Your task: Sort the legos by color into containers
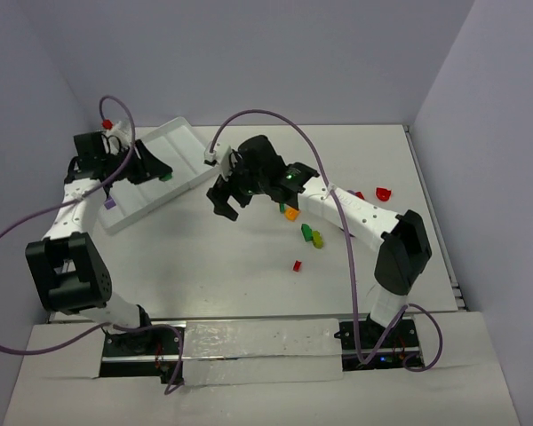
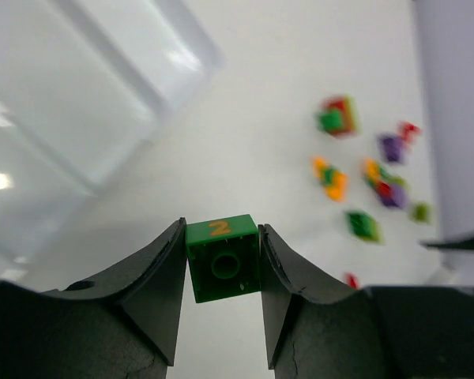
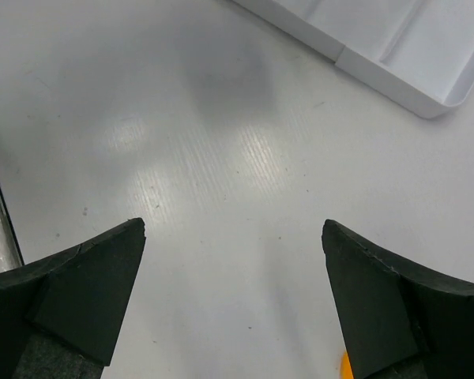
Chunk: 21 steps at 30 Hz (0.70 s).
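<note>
My left gripper (image 1: 160, 170) is shut on a dark green lego (image 2: 223, 259) marked with an orange "2". It is over the right edge of the white tray (image 1: 173, 142), whose compartments show in the left wrist view (image 2: 71, 95). My right gripper (image 1: 228, 209) is open and empty above bare table, right of the tray; its jaws stand wide apart (image 3: 233, 229). Loose legos lie to its right: an orange one (image 1: 291, 213), a green one (image 1: 306, 232), a lime one (image 1: 317, 239) and a small red one (image 1: 297, 264).
Two red legos (image 1: 379, 193) lie near the right arm's forearm. A purple lego (image 1: 109, 203) lies by the tray's left edge. The tray's corner (image 3: 395, 55) shows ahead of the right gripper.
</note>
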Tool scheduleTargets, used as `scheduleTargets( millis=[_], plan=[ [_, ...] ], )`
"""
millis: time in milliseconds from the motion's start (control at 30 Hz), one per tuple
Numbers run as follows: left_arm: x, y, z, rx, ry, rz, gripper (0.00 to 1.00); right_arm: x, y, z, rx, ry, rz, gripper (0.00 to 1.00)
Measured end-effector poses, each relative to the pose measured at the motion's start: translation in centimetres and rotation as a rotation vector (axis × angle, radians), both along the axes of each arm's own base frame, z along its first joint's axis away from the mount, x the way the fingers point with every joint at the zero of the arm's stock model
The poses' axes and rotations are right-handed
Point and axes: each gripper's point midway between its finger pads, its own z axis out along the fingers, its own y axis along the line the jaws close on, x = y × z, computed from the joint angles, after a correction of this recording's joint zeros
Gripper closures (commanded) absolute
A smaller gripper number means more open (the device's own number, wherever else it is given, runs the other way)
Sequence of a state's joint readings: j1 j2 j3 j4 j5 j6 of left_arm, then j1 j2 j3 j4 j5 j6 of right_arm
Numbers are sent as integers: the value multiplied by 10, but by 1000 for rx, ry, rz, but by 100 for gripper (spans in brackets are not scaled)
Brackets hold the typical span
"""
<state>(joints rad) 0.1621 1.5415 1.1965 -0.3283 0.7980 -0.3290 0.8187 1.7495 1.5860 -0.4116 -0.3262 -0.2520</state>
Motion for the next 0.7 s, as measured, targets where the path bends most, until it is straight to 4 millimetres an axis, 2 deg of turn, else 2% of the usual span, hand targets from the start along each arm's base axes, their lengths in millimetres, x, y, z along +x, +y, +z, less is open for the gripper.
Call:
scheduleTargets(
  millis=[133, 300, 400, 500, 700],
  plan=[
    [38, 61, -18, 210, -44, 155, 97, 6, -12, -13, -23, 22, -26, 0],
    [59, 108, -71, 431, 8, 262, 92, 18, -34, -27, -47, 49, -75, 0],
    [63, 127, -106, 515, 76, 296, 90, 25, -47, -29, -52, 58, -103, 0],
    [63, 143, -129, 580, 122, 327, 91, 31, -62, -32, -55, 65, -134, 0],
    [67, 167, -134, 654, 125, 398, 87, 37, -91, -39, -72, 85, -188, 0]
  ],
)
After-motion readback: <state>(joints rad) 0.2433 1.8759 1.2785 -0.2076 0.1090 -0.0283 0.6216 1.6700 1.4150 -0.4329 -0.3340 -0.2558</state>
